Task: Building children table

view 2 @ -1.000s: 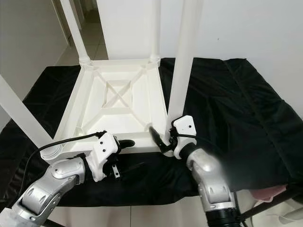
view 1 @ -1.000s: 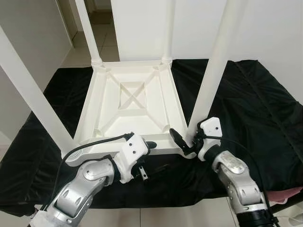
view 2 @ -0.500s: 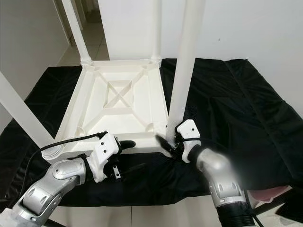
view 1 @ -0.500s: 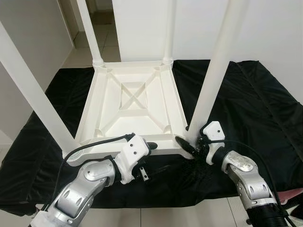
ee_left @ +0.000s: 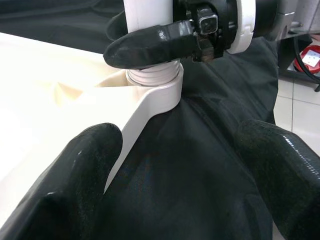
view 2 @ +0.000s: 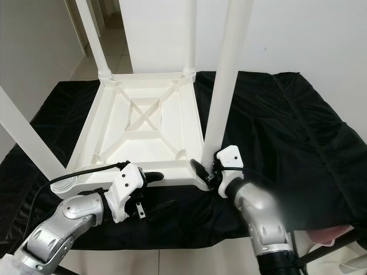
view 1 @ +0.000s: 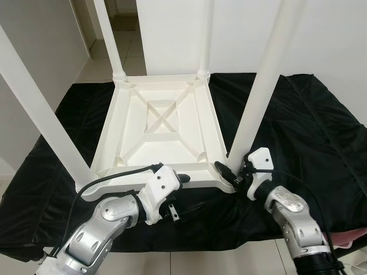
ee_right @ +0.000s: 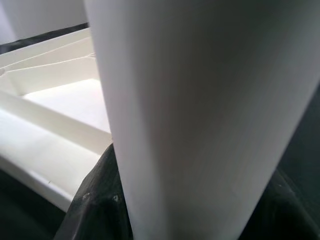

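A white children's table (view 1: 156, 114) lies upside down on a black cloth (view 1: 309, 126), its four legs pointing up. My right gripper (view 1: 234, 172) is shut on the base of the near right leg (view 1: 258, 97), where it meets the table's corner; one black finger (view 1: 223, 171) shows to the left of the leg. In the right wrist view the leg (ee_right: 200, 125) stands between the dark fingers (ee_right: 95, 200). My left gripper (view 1: 184, 192) stands open at the table's near rim (ee_left: 145, 105), one finger over the rim and one above the cloth.
The near left leg (view 1: 40, 114) rises steeply beside my left arm. Two far legs (view 1: 109, 40) (view 1: 205, 40) stand at the back corners. A white wall is behind, tiled floor and a doorway at back left. Something pink (view 1: 352, 238) lies at the lower right.
My right gripper's finger has drawn in from a wide stance to the base of the near right leg. The left gripper has stayed at the rim.
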Robot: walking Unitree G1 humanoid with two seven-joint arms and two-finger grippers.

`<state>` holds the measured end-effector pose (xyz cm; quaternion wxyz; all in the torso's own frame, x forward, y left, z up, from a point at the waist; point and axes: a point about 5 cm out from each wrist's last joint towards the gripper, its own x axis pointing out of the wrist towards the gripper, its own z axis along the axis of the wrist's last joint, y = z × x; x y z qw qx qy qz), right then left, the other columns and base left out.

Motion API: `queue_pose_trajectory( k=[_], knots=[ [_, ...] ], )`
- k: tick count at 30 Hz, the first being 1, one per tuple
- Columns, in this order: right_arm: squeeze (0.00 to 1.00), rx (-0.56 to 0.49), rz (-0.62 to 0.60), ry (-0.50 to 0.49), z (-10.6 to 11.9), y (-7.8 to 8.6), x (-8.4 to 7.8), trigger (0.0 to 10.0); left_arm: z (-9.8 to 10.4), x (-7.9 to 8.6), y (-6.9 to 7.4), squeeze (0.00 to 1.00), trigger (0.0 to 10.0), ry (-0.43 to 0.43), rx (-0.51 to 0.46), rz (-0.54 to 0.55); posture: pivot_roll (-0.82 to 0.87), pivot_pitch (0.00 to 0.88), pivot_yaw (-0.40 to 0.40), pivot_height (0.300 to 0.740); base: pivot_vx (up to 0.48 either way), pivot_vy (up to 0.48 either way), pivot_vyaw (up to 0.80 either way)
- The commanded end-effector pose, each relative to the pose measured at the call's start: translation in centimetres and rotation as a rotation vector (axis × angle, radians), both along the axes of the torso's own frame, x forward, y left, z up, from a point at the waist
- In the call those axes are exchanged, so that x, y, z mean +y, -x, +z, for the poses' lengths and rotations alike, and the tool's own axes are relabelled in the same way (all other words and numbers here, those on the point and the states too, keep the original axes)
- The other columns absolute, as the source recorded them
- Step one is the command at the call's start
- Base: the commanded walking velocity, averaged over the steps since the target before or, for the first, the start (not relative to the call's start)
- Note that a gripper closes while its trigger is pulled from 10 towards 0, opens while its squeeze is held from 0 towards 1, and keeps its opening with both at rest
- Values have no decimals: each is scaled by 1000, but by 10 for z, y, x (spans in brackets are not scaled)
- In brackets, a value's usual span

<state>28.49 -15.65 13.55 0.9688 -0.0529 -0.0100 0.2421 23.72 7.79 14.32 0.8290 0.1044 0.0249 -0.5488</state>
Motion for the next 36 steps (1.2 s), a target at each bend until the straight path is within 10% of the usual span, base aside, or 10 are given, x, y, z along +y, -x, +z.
queue_pose_trajectory(
  k=[1, 13, 22, 23, 24, 25, 36],
  knots=[
    [0, 40, -92, -8, -6, 0, -5, 10000, -1, 0, 4, 0, 10000, -20, 5, -36, -71, 22, 54, 740, 0, 0, 0],
    [0, 143, -502, -156, -17, 14, 28, 10000, 0, 2, 3, 0, 10000, -29, 2, -42, -62, 26, 55, 740, 0, 0, 0],
    [0, 147, -474, -233, -10, 14, 46, 10000, 4, 4, -2, 0, 10000, -24, -9, -30, -63, 30, 66, 740, 0, 0, 0],
    [275, 138, -462, -238, -9, 14, 47, 10000, 5, 4, -2, 0, 10000, -21, -9, -30, -63, 30, 66, 740, 0, 0, 0],
    [275, 131, -453, -241, -7, 15, 47, 10000, 5, 4, -3, 0, 10000, -20, -9, -30, -65, 25, 68, 740, 0, 0, 0],
    [1000, 123, -434, -241, -6, 15, 47, 10000, 5, 3, -3, 0, 10000, -21, -11, -35, -67, 23, 70, 740, 0, 0, 0],
    [1000, 53, -391, -217, 4, 10, 40, 10000, 8, 0, -7, 0, 10000, -2, -15, -28, -71, 28, 69, 740, 0, 0, 0]
  ],
)
